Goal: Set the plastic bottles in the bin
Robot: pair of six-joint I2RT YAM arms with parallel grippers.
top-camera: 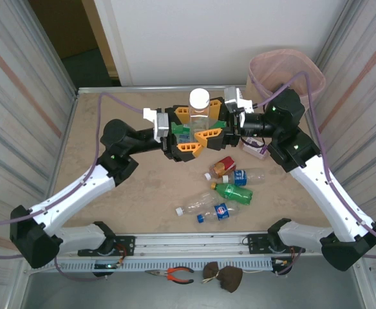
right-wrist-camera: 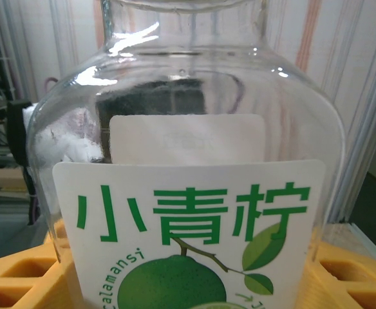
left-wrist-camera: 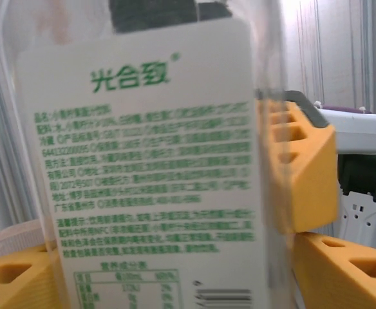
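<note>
Right gripper (top-camera: 212, 122) jaws pinch a clear bottle (top-camera: 199, 116); left gripper (top-camera: 187, 131) jaws flank it, grip unclear. Several bottles (top-camera: 233, 192) lie on the tabletop (top-camera: 136, 187), outside the bin (top-camera: 284, 61).

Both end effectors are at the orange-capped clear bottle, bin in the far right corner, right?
The cap is white, not orange; the top external view shows it. The left end effector and right end effector are at the clear bottle, bin in the far right corner.

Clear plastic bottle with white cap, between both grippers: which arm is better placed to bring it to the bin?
Right, probably. The tall beige bin with pink liner stands at the far right corner, close to the right gripper; the left gripper would have to carry the clear bottle across.
</note>
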